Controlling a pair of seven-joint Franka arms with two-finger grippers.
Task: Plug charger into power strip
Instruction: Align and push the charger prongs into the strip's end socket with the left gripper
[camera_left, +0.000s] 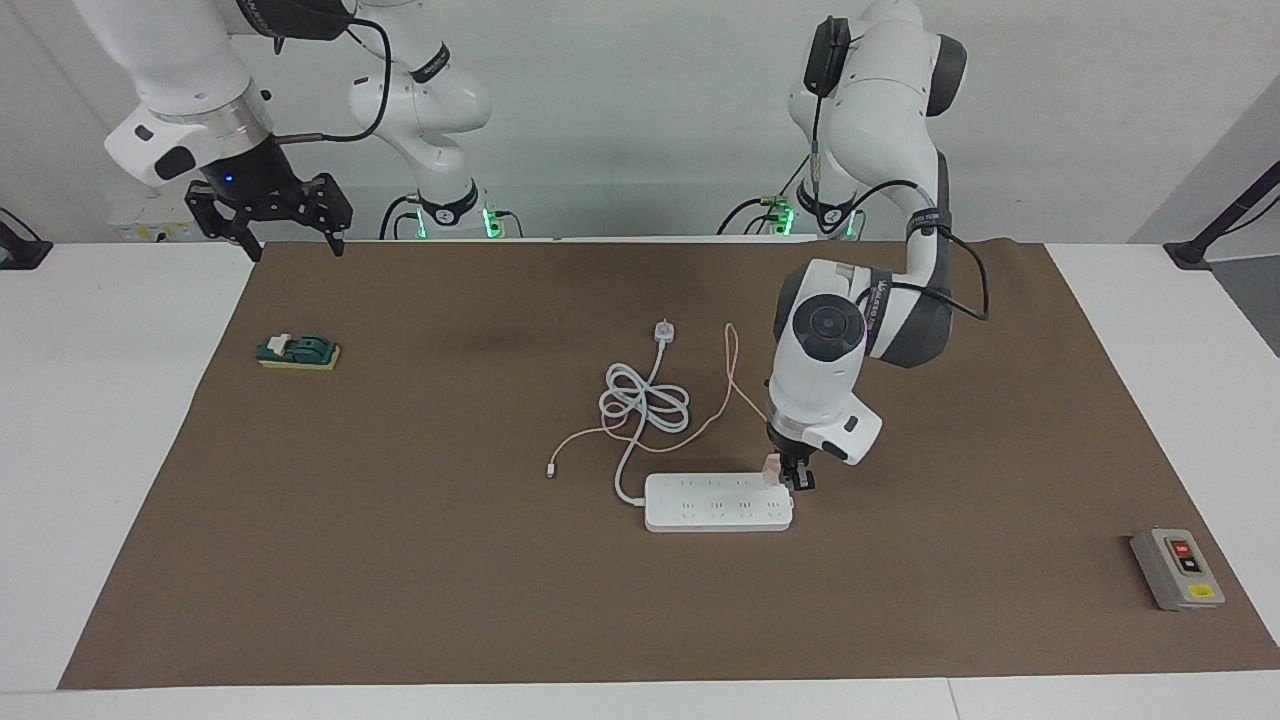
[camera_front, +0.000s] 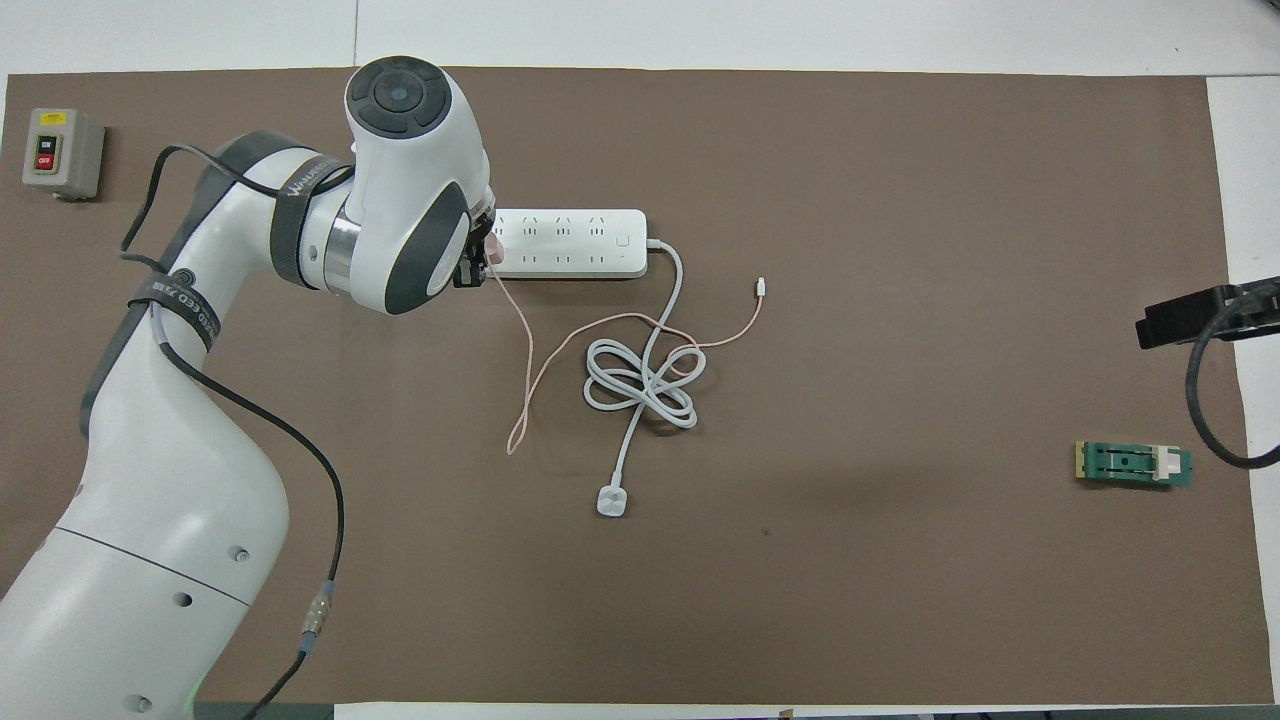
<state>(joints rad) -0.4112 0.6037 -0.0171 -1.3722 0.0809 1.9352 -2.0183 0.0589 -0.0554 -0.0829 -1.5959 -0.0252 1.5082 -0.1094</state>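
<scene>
The power strip (camera_left: 718, 502) (camera_front: 570, 243) is a long white block lying flat mid-table. My left gripper (camera_left: 790, 478) (camera_front: 470, 270) is shut on the small pale-pink charger (camera_left: 770, 466) (camera_front: 490, 245). It holds the charger low over the corner of the strip at the left arm's end, on the edge nearer to the robots. I cannot tell whether the prongs are in a socket. The thin pink cable (camera_left: 735, 360) (camera_front: 530, 340) trails from the charger across the mat. My right gripper (camera_left: 297, 248) waits open and empty, raised above the right arm's end of the table.
The strip's thick white cord lies coiled (camera_left: 645, 405) (camera_front: 640, 385) nearer to the robots, ending in a white plug (camera_left: 663, 331) (camera_front: 611, 501). A grey button box (camera_left: 1178, 568) (camera_front: 62, 152) sits toward the left arm's end. A green switch block (camera_left: 298, 352) (camera_front: 1133, 464) sits toward the right arm's end.
</scene>
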